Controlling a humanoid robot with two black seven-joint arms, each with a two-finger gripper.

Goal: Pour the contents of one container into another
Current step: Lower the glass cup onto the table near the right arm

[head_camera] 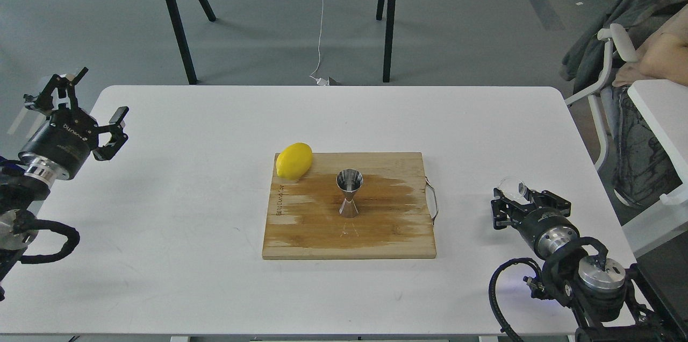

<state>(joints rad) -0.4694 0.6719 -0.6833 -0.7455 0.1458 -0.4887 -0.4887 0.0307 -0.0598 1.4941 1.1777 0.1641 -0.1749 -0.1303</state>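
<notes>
The steel jigger (349,192) stands upright in the middle of the wooden cutting board (387,237). A small clear glass cup (510,187) sits between the fingers of my right gripper (520,198), which is shut on it low over the table, well to the right of the board. The cup looks tilted, and I cannot see its contents. My left gripper (92,98) hangs open and empty at the table's far left edge, far from the board.
A yellow lemon (294,160) lies on the board's back left corner. The board has a wet dark stain and a metal handle (433,201) on its right side. A seated person and a chair (607,62) are beyond the table's right edge.
</notes>
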